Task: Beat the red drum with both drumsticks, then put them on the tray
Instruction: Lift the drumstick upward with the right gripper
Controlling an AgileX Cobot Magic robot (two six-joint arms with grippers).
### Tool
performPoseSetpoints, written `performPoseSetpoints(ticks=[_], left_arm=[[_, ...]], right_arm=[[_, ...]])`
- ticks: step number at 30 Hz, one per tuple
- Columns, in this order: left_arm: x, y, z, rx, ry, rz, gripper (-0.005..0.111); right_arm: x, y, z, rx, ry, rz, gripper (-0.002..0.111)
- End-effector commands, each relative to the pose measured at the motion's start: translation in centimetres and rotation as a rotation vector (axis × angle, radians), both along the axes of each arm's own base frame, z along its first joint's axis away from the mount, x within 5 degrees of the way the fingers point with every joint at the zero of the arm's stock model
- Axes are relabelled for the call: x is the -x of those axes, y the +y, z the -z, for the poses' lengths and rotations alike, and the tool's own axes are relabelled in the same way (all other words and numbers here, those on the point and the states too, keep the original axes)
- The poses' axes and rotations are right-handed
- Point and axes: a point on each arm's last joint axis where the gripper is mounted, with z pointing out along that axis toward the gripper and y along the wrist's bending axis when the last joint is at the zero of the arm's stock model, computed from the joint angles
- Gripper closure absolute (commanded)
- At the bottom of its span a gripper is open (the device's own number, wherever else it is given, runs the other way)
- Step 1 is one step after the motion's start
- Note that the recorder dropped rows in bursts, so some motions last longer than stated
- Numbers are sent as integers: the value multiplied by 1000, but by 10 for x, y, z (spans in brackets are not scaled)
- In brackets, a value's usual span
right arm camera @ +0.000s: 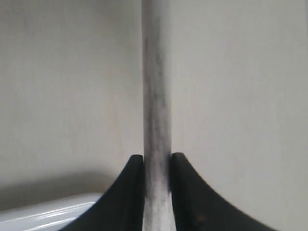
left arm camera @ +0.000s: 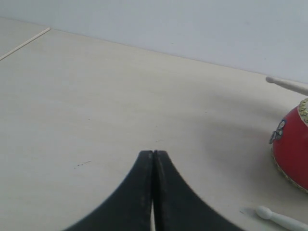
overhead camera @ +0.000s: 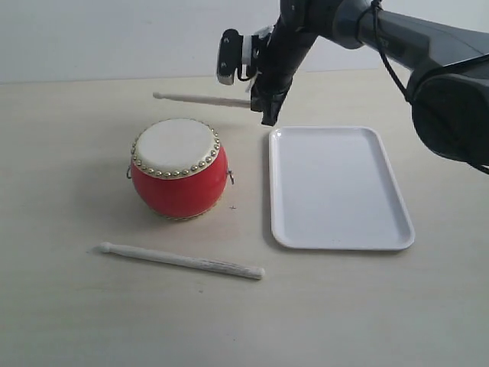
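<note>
The red drum with its cream skin stands left of the white tray. My right gripper hangs behind the gap between them, shut on the end of one drumstick, which sticks out level to the left above the table behind the drum. In the right wrist view that drumstick runs straight out between the black fingers. The other drumstick lies flat in front of the drum. My left gripper is shut and empty, well above the table; the drum's side and that stick's tip show beside it.
The pale tabletop stretches around the drum and tray. The right arm comes in from the upper right above the tray's far end. A corner of the tray shows in the right wrist view.
</note>
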Motion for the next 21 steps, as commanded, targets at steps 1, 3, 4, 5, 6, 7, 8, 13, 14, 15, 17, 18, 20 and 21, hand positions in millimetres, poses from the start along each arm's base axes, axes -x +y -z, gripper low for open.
performPoseSetpoints(ticks=[1, 3, 4, 5, 6, 7, 8, 13, 14, 15, 17, 18, 20, 21], left_arm=[[0, 0, 0, 4, -9, -1, 107], [0, 0, 0, 4, -9, -1, 107], [0, 0, 0, 4, -9, -1, 107], [0, 0, 0, 4, -9, -1, 107], [0, 0, 0, 4, -9, -1, 107], [0, 0, 0, 4, -9, -1, 107], [0, 0, 0, 4, -9, -1, 107], [0, 0, 0, 4, -9, -1, 107], [0, 0, 0, 4, -9, -1, 107], [0, 0, 0, 4, -9, -1, 107], [0, 0, 0, 4, -9, -1, 107], [0, 0, 0, 4, -9, -1, 107], [0, 0, 0, 0, -8, 0, 107], [0, 0, 0, -20, -7, 3, 107]], right_arm=[[9, -5, -47, -76, 27, 158, 108], [13, -8, -59, -81, 48, 192, 108], [16, -9, -66, -86, 62, 213, 108], [19, -10, -70, -83, 80, 224, 108], [22, -11, -75, -82, 96, 236, 108], [25, -12, -80, -80, 115, 251, 108], [28, -13, -84, -75, 131, 260, 108], [35, -21, -116, -172, 138, 354, 108], [37, -22, -119, -191, 147, 367, 108], [42, -25, -126, -223, 170, 378, 108], [53, -29, -137, -271, 207, 368, 108], [58, -30, -140, -278, 216, 359, 108], [77, -33, -148, -309, 273, 355, 108], [82, -34, -149, -314, 287, 354, 108]])
